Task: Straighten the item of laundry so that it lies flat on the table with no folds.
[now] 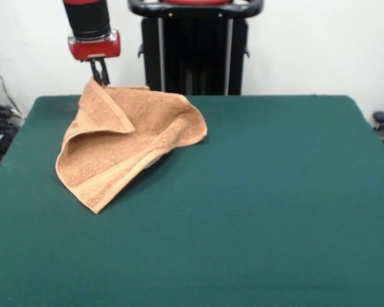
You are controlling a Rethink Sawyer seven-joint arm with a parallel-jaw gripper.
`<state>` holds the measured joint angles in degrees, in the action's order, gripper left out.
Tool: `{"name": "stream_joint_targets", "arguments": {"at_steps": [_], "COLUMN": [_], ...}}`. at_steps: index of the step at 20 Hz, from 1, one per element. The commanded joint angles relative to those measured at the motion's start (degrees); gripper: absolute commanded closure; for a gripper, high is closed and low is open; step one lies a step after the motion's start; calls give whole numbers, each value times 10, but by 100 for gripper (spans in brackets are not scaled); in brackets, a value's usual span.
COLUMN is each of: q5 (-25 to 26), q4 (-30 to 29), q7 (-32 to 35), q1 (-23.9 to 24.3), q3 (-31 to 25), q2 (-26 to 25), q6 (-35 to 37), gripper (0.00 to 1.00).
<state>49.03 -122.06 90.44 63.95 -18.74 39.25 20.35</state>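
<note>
Nearest the camera, the green tabletop lies bare across the whole front and the picture's right side.

Further back, on the picture's left half, sits the tan-orange terry hand towel. It is not flat. Its near corner rests on the tabletop, pointing toward the camera. Along its lower-right edge a woven band shows where the cloth is doubled under. A triangular flap is folded over the upper left part, and the right-hand end is rolled into a rounded bulge. The far portion rises off the surface toward a raised corner.

Judgement: the task is at an early to middle stage. At least two folds remain, and the cloth has yet to be spread and laid down.

At the far left edge of the table, the end effector hangs below the red wrist, directly over the towel's raised far corner. Its dark fingers appear closed on that corner, holding it lifted; the contact point is partly hidden by the cloth, so the grasp is inferred from the peak.
</note>
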Motion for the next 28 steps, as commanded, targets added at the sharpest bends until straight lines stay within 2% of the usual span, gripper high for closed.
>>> {"name": "stream_joint_targets", "arguments": {"at_steps": [1,7,15,28], "q5": [47,62,47,44], "q4": [3,2,2,-13], "q7": [-42,-38,-29,-3], "q1": [-14,-6,-13,-33], "q3": [-38,-38,-52,-45], "q2": [-45,-47,-37,-23], "q6": [1,-5,-2,-15], "gripper": [100,100,100,100]}}
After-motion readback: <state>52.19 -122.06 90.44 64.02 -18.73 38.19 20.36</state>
